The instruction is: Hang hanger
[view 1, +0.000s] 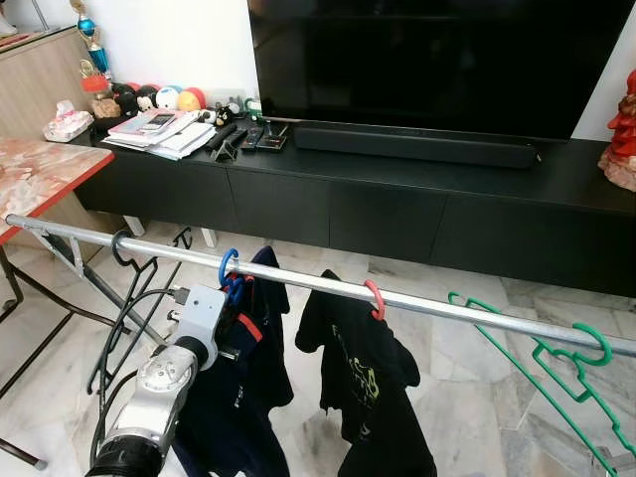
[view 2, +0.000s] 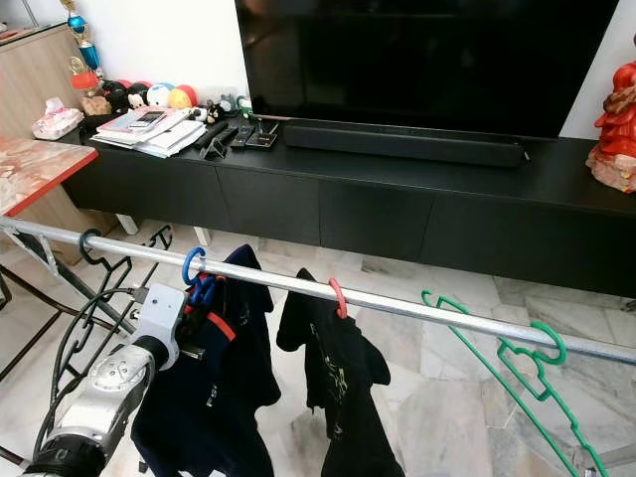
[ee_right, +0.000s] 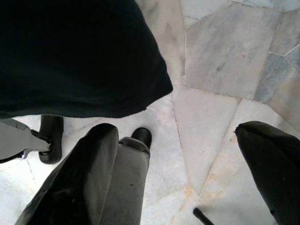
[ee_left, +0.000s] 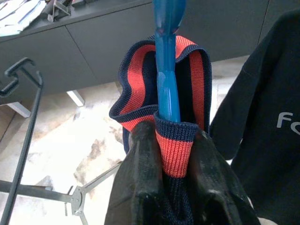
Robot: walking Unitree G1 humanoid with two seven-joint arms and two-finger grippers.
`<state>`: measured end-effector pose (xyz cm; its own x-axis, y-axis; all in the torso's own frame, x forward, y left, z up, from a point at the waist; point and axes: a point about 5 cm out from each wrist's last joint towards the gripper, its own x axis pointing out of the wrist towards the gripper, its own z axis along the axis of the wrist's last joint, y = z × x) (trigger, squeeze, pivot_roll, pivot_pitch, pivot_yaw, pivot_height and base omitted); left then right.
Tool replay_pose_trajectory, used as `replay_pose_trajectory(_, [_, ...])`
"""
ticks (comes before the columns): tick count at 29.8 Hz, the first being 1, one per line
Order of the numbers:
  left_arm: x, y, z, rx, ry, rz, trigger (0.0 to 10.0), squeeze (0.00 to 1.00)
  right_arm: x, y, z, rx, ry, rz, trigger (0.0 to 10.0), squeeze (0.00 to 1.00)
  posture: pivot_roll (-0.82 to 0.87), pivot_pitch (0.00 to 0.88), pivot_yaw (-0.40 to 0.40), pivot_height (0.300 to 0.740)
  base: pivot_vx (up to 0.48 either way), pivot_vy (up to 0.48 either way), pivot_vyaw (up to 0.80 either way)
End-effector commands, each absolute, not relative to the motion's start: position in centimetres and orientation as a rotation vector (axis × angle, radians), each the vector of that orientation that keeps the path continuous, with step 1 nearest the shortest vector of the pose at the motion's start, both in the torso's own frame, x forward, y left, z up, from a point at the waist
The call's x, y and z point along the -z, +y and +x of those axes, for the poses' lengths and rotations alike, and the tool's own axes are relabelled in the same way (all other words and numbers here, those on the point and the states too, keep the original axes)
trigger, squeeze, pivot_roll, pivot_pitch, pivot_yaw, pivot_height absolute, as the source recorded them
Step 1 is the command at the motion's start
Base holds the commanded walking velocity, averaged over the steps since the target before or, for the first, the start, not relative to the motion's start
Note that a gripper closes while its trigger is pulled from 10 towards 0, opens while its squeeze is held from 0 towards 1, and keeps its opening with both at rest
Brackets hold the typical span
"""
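- While my left gripper (ee_left: 171,154) was clamped on the navy shirt's striped collar (ee_left: 180,93) and the blue hanger (ee_left: 167,70) neck inside it, the hook (view 1: 228,264) already sat over the rail (view 1: 447,309).
- The hanger rose straight up from the fingers; the rail ran crosswise above, left to right.
- The left arm was nearer; I judged that letting go came next.
- My right gripper (ee_right: 178,173) hung spread apart, holding nothing, above the floor (ee_right: 220,61).

Bright, even indoor light; sharp frames, wrist-view foregrounds softly blurred.
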<state>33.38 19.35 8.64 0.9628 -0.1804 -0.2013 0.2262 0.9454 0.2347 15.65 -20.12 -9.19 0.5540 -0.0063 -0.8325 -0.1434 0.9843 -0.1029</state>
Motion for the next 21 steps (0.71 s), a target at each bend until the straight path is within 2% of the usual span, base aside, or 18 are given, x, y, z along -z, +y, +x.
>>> replay_pose_trajectory(1, [-8.8,19.3,33.7,0.199,0.192,0.281,10.0,0.00,9.4,-20.0,15.2,-0.091,1.003,-0.167,10.0,0.00,0.03,0.058,0.038,0.740,0.000,0.000,0.00])
replay_pose_trajectory(9, [-7.3,19.3,32.8,0.196,0.254,0.280,10.0,0.00,9.4,-19.9,15.2,-0.094,1.005,-0.168,10.0,0.00,0.03,0.062,0.038,0.740,0.000,0.000,0.00])
replay_pose_trajectory(13, [-7.2,19.2,32.4,0.186,0.225,0.245,10.0,0.01,9.5,-19.9,15.1,-0.095,1.006,-0.168,10.0,0.00,0.03,0.063,0.039,0.740,0.000,0.000,0.00])
replay_pose_trajectory(14, [-7.4,19.2,32.2,0.174,0.193,0.219,10.0,1.00,9.5,-20.0,15.1,-0.095,1.007,-0.168,10.0,0.00,0.03,0.064,0.038,0.740,0.000,0.000,0.00])
replay_pose_trajectory(21, [-7.7,19.0,31.4,0.141,0.126,0.164,10.0,1.00,9.5,-20.0,15.0,-0.094,1.008,-0.169,10.0,0.00,0.03,0.064,0.040,0.740,0.000,0.000,0.00])
